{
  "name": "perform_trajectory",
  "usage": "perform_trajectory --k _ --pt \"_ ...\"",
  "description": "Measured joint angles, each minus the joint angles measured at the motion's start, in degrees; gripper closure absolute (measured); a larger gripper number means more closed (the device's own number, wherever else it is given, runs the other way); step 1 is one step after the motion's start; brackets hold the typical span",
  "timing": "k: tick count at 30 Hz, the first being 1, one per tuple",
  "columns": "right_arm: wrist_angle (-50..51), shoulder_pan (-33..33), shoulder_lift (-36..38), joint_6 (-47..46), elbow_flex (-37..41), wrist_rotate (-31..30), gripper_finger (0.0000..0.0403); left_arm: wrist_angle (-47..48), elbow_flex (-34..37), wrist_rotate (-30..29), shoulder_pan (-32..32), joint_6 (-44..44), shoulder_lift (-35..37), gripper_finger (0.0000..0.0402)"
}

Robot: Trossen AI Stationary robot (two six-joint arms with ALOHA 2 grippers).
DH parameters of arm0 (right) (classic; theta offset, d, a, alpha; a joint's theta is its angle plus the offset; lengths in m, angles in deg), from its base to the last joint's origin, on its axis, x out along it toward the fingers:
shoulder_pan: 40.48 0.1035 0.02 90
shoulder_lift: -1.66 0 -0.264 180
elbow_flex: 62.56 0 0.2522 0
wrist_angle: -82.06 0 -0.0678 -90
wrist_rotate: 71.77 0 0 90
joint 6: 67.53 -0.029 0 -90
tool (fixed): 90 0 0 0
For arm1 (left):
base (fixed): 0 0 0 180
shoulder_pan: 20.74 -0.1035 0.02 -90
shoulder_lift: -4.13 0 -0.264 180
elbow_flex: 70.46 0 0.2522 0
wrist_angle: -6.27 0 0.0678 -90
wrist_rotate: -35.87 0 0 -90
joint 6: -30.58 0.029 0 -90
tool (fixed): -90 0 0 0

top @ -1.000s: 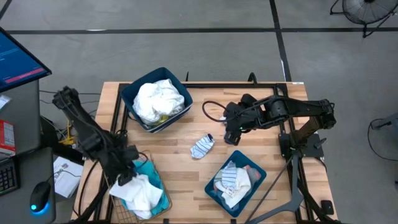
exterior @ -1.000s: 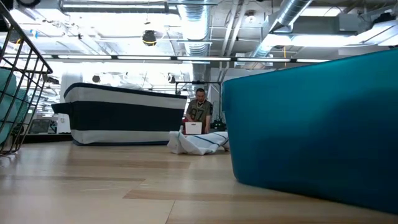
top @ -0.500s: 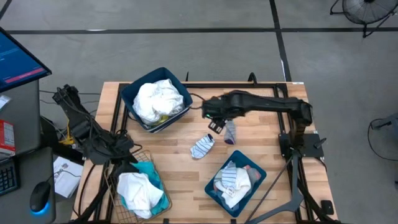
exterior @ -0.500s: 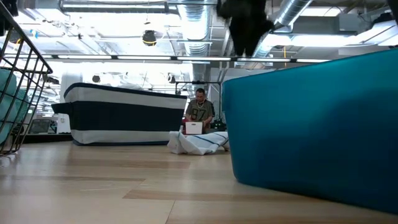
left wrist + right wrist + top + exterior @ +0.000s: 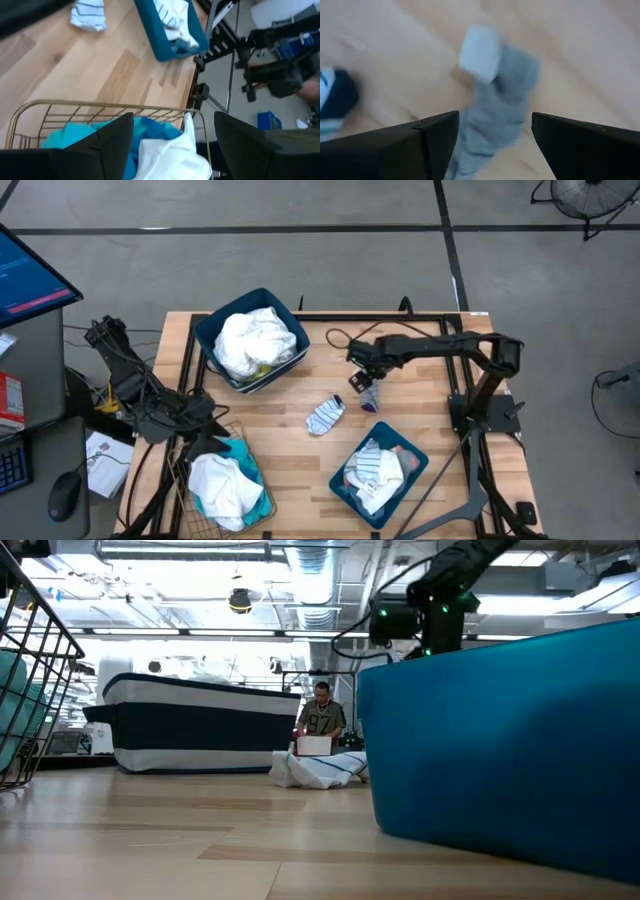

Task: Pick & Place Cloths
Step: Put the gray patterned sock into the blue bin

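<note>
left gripper (image 5: 205,425) released, jaws apart over wire basket (image 5: 180,480) holding turquoise garment (image 5: 243,455) and white cloth (image 5: 220,485). back bin (image 5: 205,330): white cloths (image 5: 255,340). striped sock (image 5: 325,415) loose mid-table. right gripper (image 5: 362,380) open above grey sock (image 5: 370,395). front bin (image 5: 410,455): striped socks (image 5: 375,465).

Left gripper (image 5: 205,432) open; right gripper (image 5: 362,383) open
</note>
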Motion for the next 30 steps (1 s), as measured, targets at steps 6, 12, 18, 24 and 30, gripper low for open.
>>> perform_trajectory --k 6,12,18,24,30 --pt "-7.51 1.53 -1.35 -3.01 5.82 0.29 0.016 -1.2 0.0 -4.59 0.0 0.11 -0.02 0.0144" --pt "-9.16 1.96 -2.78 -4.56 7.92 -0.09 0.0269 -1.83 0.0 -8.56 0.0 0.1 -0.02 0.0144" --pt "-8.75 1.84 -2.3 -3.39 7.49 0.05 0.0384 -2.0 0.02 -10.54 0.0 1.07 -0.02 0.0144" --pt "0.21 3.69 3.95 -1.43 -0.7 -0.43 0.0397 -2.34 0.02 -10.77 0.0 1.53 0.33 0.0144" --pt "8.13 12.38 13.49 -8.1 -9.68 -2.12 0.04 -3.34 0.02 -11.43 0.0 1.6 0.39 0.0144"
